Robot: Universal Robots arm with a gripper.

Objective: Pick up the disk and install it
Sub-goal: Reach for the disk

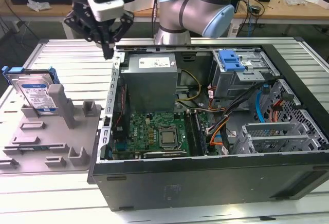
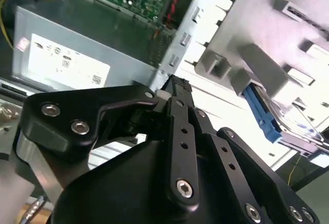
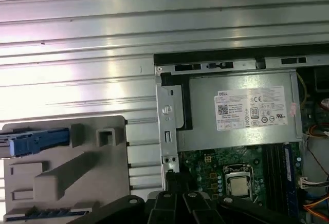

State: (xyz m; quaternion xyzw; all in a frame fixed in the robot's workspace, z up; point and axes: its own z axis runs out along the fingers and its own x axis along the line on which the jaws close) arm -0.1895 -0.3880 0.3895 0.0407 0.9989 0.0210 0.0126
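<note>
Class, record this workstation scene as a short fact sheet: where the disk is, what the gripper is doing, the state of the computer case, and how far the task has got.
Disk: standing on edge in the grey holder, at the exterior view's left, outside the case.
Gripper: shut, holding nothing, raised near the case's corner, apart from the disk.
Computer case: lying open, motherboard exposed.
Task progress: disk not yet picked up.

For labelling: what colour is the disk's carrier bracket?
Blue; the thin plastic bracket shows best in exterior view.
</note>
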